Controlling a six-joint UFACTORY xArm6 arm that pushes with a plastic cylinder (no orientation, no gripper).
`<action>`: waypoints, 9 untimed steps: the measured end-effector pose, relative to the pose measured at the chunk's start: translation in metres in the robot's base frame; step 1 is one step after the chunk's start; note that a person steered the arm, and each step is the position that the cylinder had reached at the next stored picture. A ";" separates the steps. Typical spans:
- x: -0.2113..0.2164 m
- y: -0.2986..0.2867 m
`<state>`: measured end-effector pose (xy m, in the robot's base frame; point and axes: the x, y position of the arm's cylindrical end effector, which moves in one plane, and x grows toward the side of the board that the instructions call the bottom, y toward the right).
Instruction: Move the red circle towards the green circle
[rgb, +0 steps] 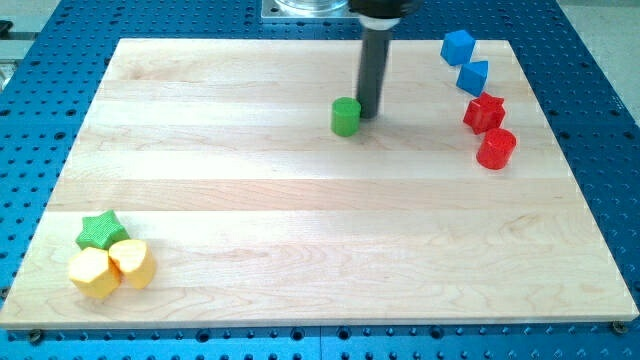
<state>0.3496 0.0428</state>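
Your end effector, a plain rod with no jaws to open or close, sets its tip (368, 113) just right of the green circle (346, 117), seemingly touching it. The red circle (496, 149) sits well to the tip's right on the worktop (300, 230), below a red star (484, 113). It appears unmoved; the whole push remains.

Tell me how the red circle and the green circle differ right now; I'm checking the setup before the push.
The red circle sits near the view's right edge, pressed against a red star; the green circle stands alone near the board's upper middle. My tip is right beside the green circle on its right, and far from the red circle. Both look like short upright cylinders of similar size.
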 end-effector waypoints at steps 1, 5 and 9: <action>0.040 -0.067; 0.091 0.251; 0.120 0.114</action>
<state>0.4700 0.1565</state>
